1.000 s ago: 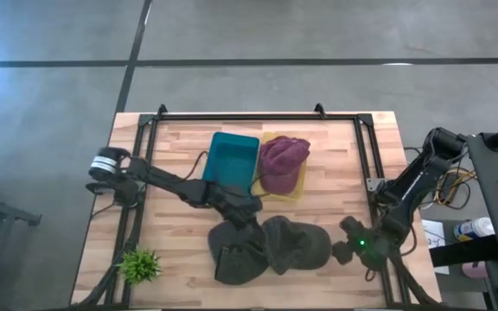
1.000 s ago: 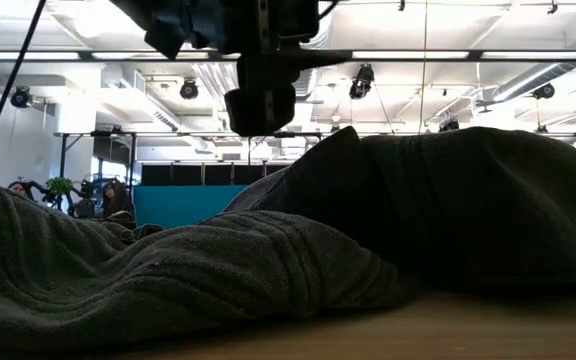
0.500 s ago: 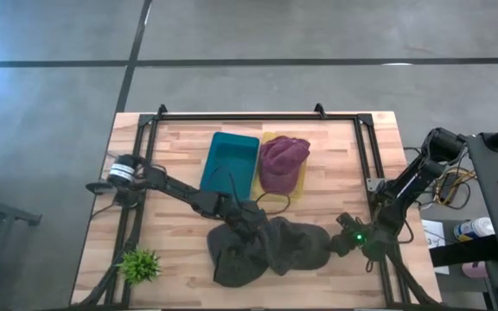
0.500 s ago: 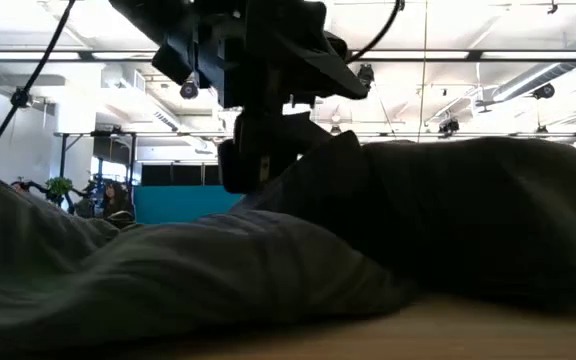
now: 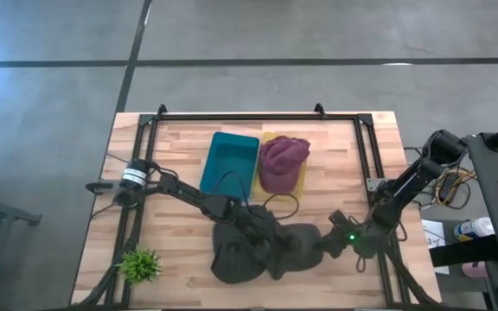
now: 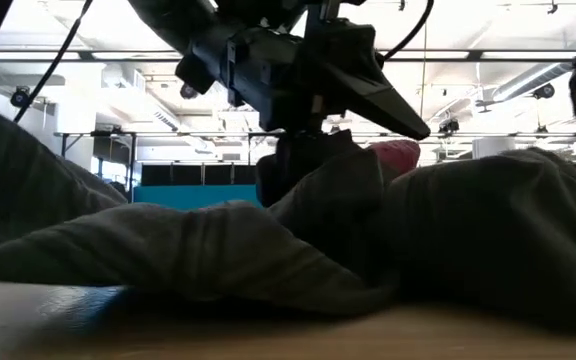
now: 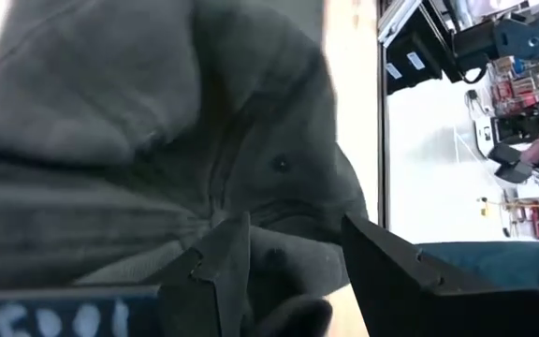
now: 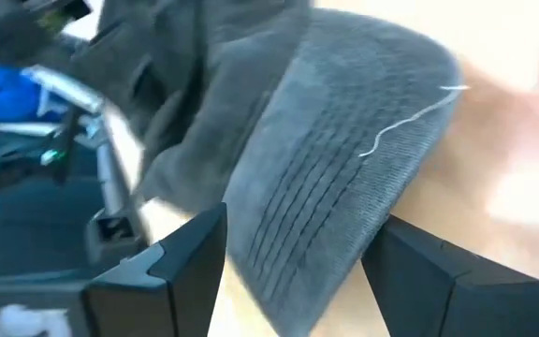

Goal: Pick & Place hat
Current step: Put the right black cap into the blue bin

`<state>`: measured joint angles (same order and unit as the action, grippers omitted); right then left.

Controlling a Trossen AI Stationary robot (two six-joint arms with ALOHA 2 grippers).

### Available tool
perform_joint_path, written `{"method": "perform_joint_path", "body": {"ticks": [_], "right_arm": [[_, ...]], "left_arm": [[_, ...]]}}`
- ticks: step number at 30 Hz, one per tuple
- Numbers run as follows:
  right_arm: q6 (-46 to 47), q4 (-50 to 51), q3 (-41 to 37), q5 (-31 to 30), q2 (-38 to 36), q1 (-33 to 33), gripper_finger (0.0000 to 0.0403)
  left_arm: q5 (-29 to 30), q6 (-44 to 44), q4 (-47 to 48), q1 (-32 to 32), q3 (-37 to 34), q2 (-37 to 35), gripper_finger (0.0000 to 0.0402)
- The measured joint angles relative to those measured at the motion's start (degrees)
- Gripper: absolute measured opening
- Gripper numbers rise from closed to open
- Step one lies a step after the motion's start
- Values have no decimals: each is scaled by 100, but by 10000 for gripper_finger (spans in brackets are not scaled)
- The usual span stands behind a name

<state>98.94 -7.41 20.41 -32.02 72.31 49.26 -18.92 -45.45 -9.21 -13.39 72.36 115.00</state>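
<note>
A dark grey cap [image 5: 294, 248] lies on the near middle of the table, with a second grey cloth lump [image 5: 236, 261] against its left side. My left gripper [image 5: 262, 228] is open and down on the cap's crown [image 7: 260, 150]; in the low view it sinks into the cloth [image 6: 303, 175]. My right gripper [image 5: 328, 244] is open at the cap's right end. Its two fingers stand on either side of the stitched brim [image 8: 340, 187]. A maroon hat [image 5: 282, 162] rests on a yellow mat beside a teal bin [image 5: 232, 160]. My left gripper [image 7: 298, 271] comes from above, slanting toward the table's right. Its open fingers [image 7: 221, 267] are set into the crown near the top button [image 7: 280, 164], with a ridge of cloth between them. The cap stays on the table. My right gripper [image 8: 298, 271] straddles the brim; whether it touches, I cannot tell.
A small green plant [image 5: 141, 263] stands at the near left corner. A black frame rail [image 5: 258, 117] runs around the table's edges. Bare wood [image 5: 175, 233] lies left of the cloth heap. The right arm's base and cables sit beyond the right edge.
My left gripper has moved toward the table's right and near edge and gone down into the cap. The cloth has bunched up around it and shifted. My right gripper has moved left along the near side, up to the cap's brim.
</note>
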Motion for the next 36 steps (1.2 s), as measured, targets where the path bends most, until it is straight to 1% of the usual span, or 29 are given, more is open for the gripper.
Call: {"method": "perform_joint_path", "body": {"ticks": [3,5,7,10,13,16,18,23,25,26,28,31,33,36], "right_arm": [[-5,-154,-16,44,265,-156,225],[-211,-464,-16,76,441,-197,221],[-496,-868,-14,77,559,-206,208],[-951,-1144,82,80,684,-206,169],[-1437,-1171,272,125,731,-206,113],[-1740,-1162,417,47,759,-224,53],[-1909,-1174,520,-21,748,-261,22],[-2774,-951,869,-73,570,-335,15],[-3111,-411,1166,60,418,-335,14],[-3242,75,1366,187,338,-333,14],[-3542,1359,1874,459,226,-304,14],[-4271,3643,2920,692,227,-205,14],[-4835,5073,3717,567,371,-150,14],[-5808,6968,4827,0,767,-25,14]], "left_arm": [[16,65,-14,0,67,56,163],[60,61,8,0,67,62,163],[147,63,6,0,65,62,163],[273,74,14,0,63,59,163],[353,165,1,2,63,56,163],[365,216,-2,1,63,56,163],[380,220,-5,2,72,52,163],[374,217,19,-3,219,2,163],[341,207,78,-25,315,-147,163],[337,179,153,-42,377,-240,163],[328,41,439,-83,537,-510,163],[345,-119,948,-168,852,-1055,163],[355,-136,1135,-240,1041,-1404,163],[493,-86,1207,-340,1251,-1855,163]]}}
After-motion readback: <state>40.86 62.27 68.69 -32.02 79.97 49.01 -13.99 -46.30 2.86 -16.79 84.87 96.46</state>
